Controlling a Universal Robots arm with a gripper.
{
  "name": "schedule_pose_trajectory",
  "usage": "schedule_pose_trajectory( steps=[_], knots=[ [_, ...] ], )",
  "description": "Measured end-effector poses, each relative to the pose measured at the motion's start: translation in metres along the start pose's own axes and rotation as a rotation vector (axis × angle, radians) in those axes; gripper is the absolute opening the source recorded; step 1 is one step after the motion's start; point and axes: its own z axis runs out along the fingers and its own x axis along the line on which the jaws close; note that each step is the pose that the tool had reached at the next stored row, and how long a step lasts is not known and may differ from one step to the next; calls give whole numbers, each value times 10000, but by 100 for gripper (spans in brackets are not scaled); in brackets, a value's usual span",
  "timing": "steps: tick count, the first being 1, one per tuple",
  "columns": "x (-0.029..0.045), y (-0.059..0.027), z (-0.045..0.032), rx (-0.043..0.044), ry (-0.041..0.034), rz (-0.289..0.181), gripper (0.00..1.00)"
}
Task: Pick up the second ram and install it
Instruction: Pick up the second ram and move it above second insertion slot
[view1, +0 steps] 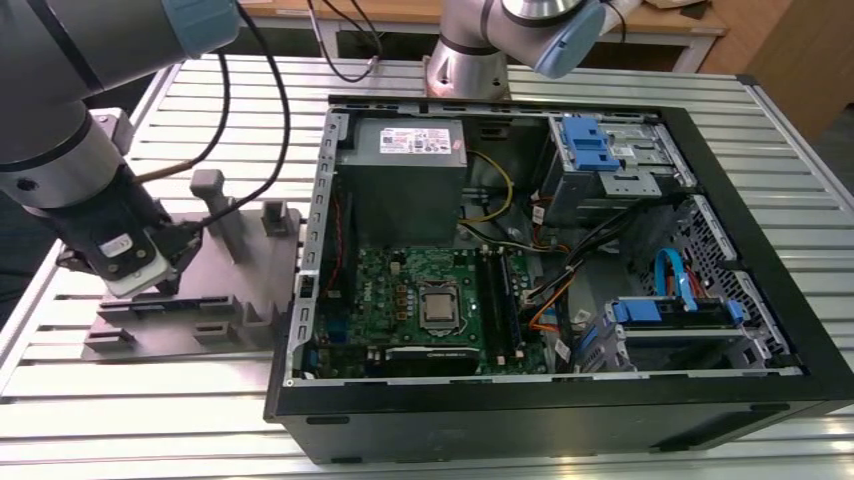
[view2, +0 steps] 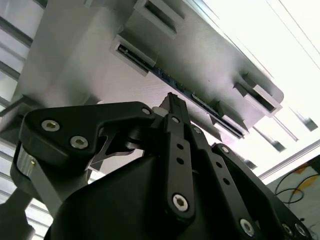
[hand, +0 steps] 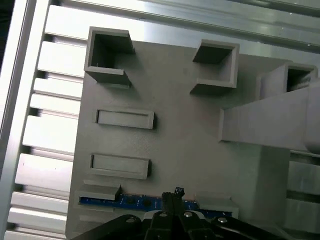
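**Pick of second ram: at the holder**

Exterior view: end effector (view1: 134, 268) low over grey holder (view1: 200, 320) on the table (view1: 134, 400), well apart from the open computer case (view1: 300, 300).

Second wrist view: the second ram (view2: 162, 75) stands on edge in the holder's slot, just beyond the end effector (view2: 172, 100).

First wrist view: ram (hand: 130, 202) directly at the end effector (hand: 172, 196). It is not clamped.

Judgement: pick stage, nothing installed. The pick calls for a square hold and a straight pull from the slot.
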Motion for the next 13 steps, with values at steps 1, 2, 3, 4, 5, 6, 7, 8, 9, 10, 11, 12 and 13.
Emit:
schedule_pose_trajectory(
  steps=[1,2,3,4,5,6,7,8,9,10,11,12,13],
  knots=[
    [0,0,0,-4,8,-176,11],
    [0,0,0,-8,15,-338,11],
    [0,0,0,-11,22,-501,11],
    [0,0,0,-15,29,-663,11],
    [0,0,0,-19,36,-828,11],
    [0,0,0,-22,43,-989,11],
    [0,0,1,-26,50,-1143,11],
    [0,0,1,-29,57,-1292,11],
    [0,0,1,-33,63,-1436,11],
    [0,0,1,-36,70,-1588,11],
    [0,0,1,-39,76,-1721,11],
    [0,0,1,-42,82,-1854,11],
    [0,0,1,-45,87,-1988,11]
  ],
)
